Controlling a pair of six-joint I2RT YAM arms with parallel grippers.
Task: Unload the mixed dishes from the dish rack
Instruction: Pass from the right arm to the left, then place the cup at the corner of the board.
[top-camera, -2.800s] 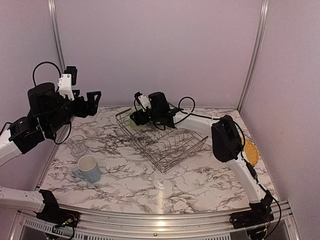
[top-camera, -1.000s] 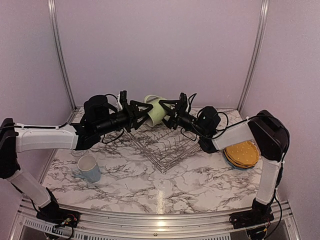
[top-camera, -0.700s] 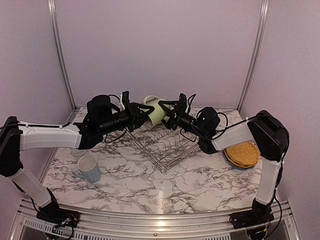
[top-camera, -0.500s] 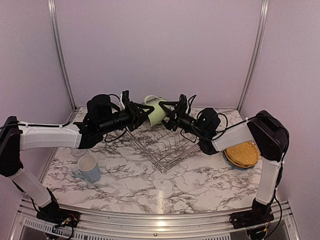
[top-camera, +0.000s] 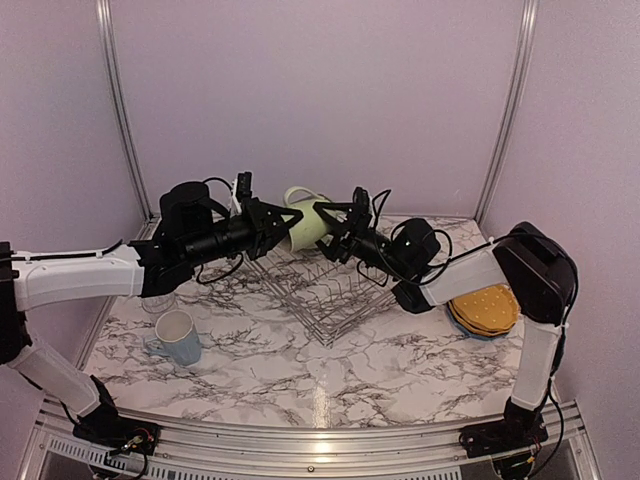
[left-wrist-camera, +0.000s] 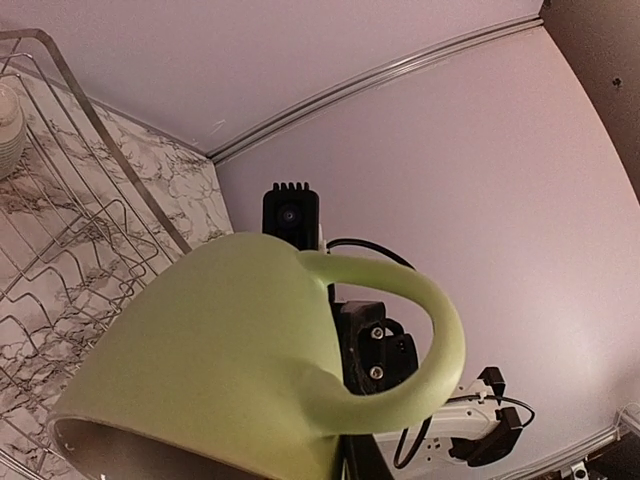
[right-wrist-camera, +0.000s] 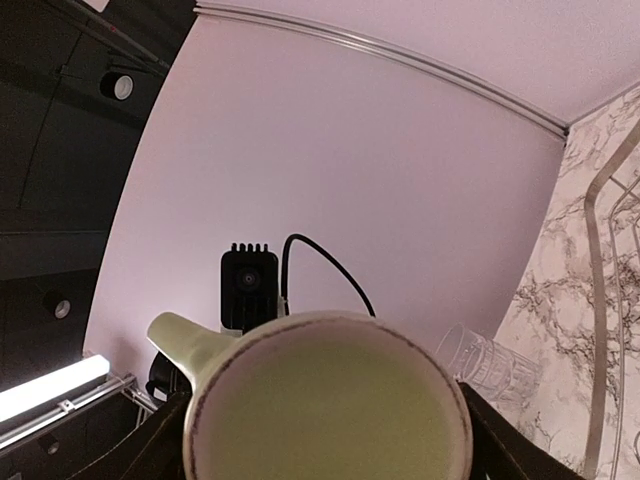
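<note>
- The cup (top-camera: 305, 226) hangs in the air between the two grippers, over the far-left corner of the rack (top-camera: 330, 290) and clear of its wires.
- It lies on its side, with the mouth toward the left arm, the base toward the right arm and the handle on top.
- Left gripper (top-camera: 277, 222): the jaws are pinched almost together at the cup's mouth, nipping the rim wall as far as the top view shows. Its wrist view has the cup close up, with the rim at the bottom edge and the fingers out of frame.
- Right gripper (top-camera: 336, 224): the jaws are spread wide round the base end. A dark finger (right-wrist-camera: 150, 452) sits on each side of the body, but the jaws are opening and this gripper has let go of the cup.
- In the right wrist view the round base fills the space between the fingers, with the handle stub at upper left.
- The rack stands cornerwise on the marble table (top-camera: 330, 380), about mid-table.
- The mug (top-camera: 178, 337) stands upright on the table's left side, mouth up, well apart from the rack.
- The glass (right-wrist-camera: 485, 368) stands just behind the mug, partly hidden under the left arm in the top view.
- A yellow plate (top-camera: 487, 305) lies on a blue plate (top-camera: 476, 331) at the table's right edge, beside the right arm's elbow — how many yellow ones are stacked there cannot be told.
</note>
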